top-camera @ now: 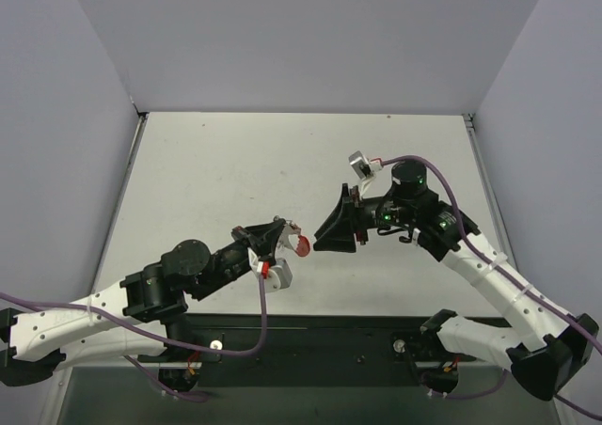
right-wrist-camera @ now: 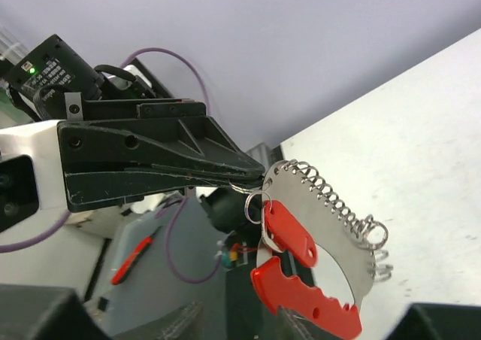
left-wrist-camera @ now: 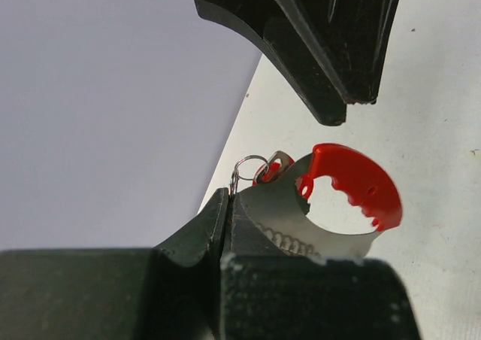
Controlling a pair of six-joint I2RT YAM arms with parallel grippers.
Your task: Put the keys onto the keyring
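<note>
The left gripper (top-camera: 280,235) is held above the white surface (top-camera: 235,162) with its fingers (left-wrist-camera: 197,235) pressed together on the keyring (left-wrist-camera: 279,210), pinching the silver crescent part at its edge. From that grip the keyring juts out past the fingertips, clear of the surface. Its curved red band (right-wrist-camera: 301,299) runs along the far end and a silvery wire coil (right-wrist-camera: 342,208) follows the outer rim. The key (right-wrist-camera: 289,233), with its red plastic head, hangs against the keyring right beside the left fingertips, from a small wire ring (left-wrist-camera: 242,162) that sits at the pinch point. Whether that ring passes through the keyring itself cannot be told. The right gripper (top-camera: 324,229) faces the left one from just beside it, near the middle of the surface. Its black fingers (right-wrist-camera: 443,325) stand apart with nothing between them, close to the keyring but not touching it. In the left wrist view the right fingertips hover just above the red band with a clear gap.
</note>
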